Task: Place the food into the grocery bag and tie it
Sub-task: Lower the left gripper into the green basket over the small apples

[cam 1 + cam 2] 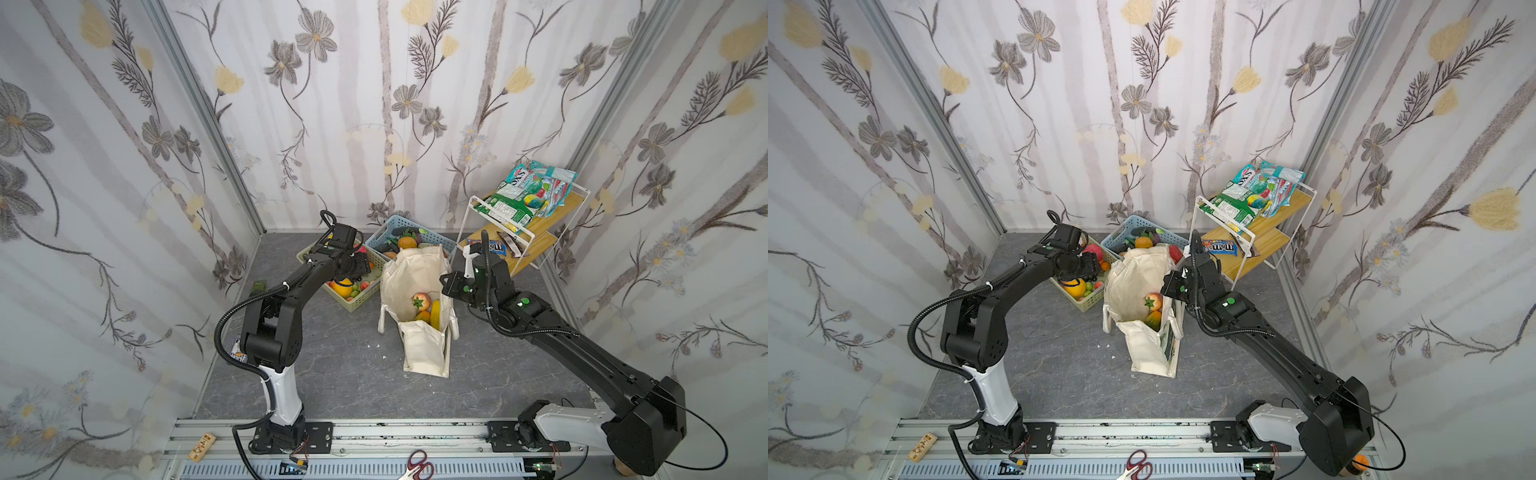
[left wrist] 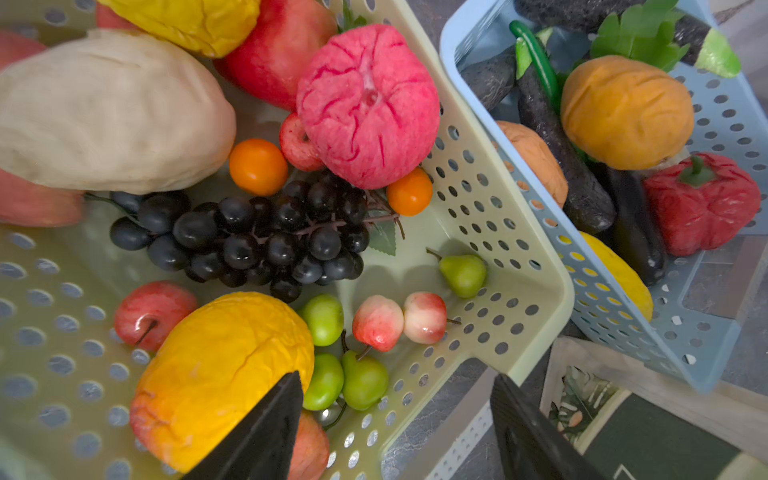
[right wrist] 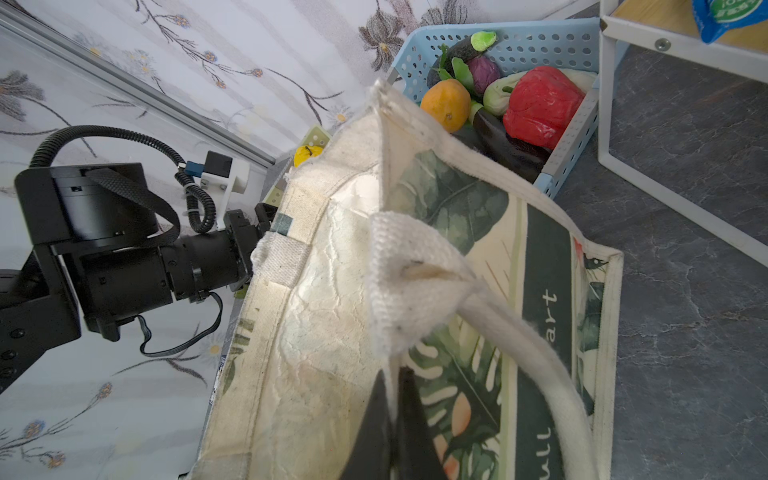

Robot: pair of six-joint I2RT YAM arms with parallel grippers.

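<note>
The grocery bag stands open mid-floor, showing in both top views. Inside it lie a red fruit with a green leafy top, a yellow banana and an orange piece. My right gripper is shut on the bag's rim beside a white rope handle, holding that side up. My left gripper hangs open over the near corner of the green basket, nothing between its fingers. One finger overlaps a yellow mango. Small green fruits and black grapes lie close by.
A blue basket of toy vegetables sits behind the bag, touching the green basket. A white wire rack at the back right holds snack packets and a dark snack bar. Scissors lie on the front rail.
</note>
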